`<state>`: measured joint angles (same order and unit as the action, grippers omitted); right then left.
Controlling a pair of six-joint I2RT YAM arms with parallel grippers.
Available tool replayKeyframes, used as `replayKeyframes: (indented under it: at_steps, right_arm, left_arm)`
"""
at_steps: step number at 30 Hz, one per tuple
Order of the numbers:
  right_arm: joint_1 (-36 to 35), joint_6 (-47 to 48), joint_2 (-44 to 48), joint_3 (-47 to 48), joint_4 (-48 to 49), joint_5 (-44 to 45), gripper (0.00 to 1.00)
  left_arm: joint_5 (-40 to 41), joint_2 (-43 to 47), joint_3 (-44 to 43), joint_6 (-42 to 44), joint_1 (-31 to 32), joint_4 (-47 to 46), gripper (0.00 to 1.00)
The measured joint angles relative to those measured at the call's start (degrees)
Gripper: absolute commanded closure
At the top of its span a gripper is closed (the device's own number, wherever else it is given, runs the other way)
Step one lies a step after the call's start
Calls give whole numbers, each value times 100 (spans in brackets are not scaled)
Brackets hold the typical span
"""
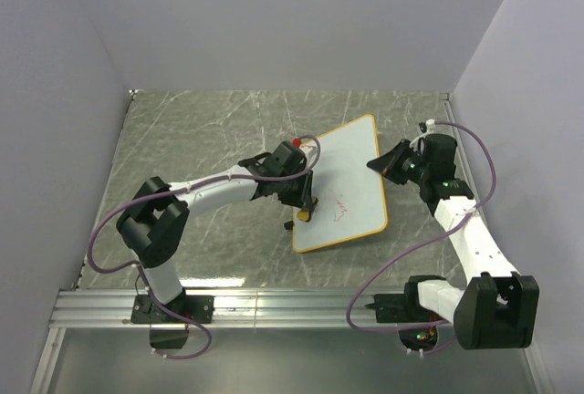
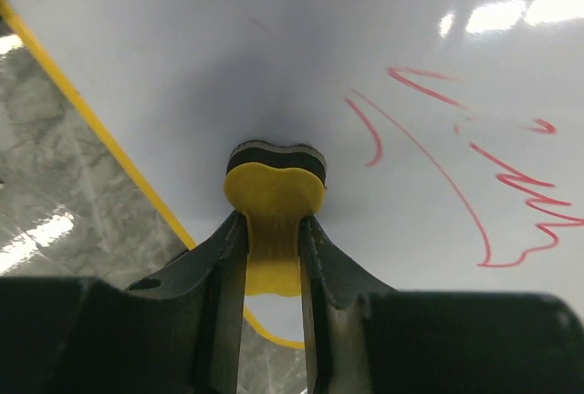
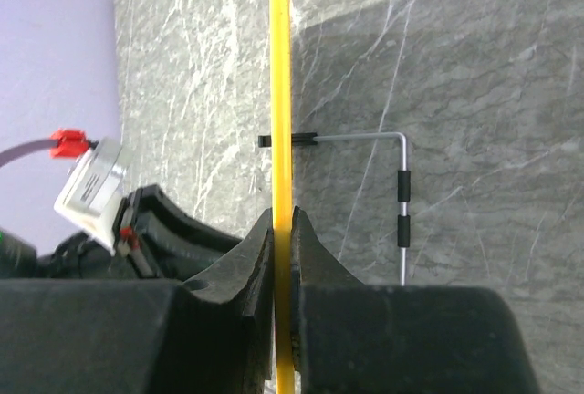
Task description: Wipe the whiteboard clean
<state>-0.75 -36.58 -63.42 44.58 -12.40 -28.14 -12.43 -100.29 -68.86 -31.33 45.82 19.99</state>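
Observation:
The whiteboard lies tilted on the table with its orange-yellow frame and red scribbles near its middle. In the left wrist view the scribbles lie to the right on the white surface. My left gripper is shut on the yellow bow-shaped eraser, whose dark pad rests on the board left of the scribbles. My right gripper is shut on the board's right edge; the right wrist view shows the frame edge-on between the fingers.
The grey marble table is bounded by lilac walls on three sides. A metal rail runs along the near edge. A black clip with a bent wire stand sticks out behind the board.

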Motion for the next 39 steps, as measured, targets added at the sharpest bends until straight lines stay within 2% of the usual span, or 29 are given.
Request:
replayKeyframes:
  at_steps: [12, 17, 20, 25, 29, 35, 39]
  right_arm:
    - [4, 0, -17, 0, 20, -2, 100]
    - [4, 0, -9, 0, 7, 7, 100]
    - [4, 7, -4, 0, -20, 37, 100]
    - [4, 4, 22, 0, -50, 46, 100]
    - [4, -2, 24, 0, -46, 50, 100]
    - [4, -7, 13, 11, -48, 44, 100]
    - [4, 0, -94, 92, -50, -2, 100]
  left_arm:
    - [-70, -267, -1316, -7, 741, 293, 100]
    - [-125, -293, -1320, -9, 708, 280, 100]
    - [-341, -278, -1064, -85, 522, -48, 100]
    - [-522, -378, -584, -136, -127, -503, 100]
    - [-597, -619, -595, -138, -498, -555, 100]
    - [-455, -590, -654, -129, -407, -459, 100]
    - [-151, -439, -654, -105, -127, -422, 100]
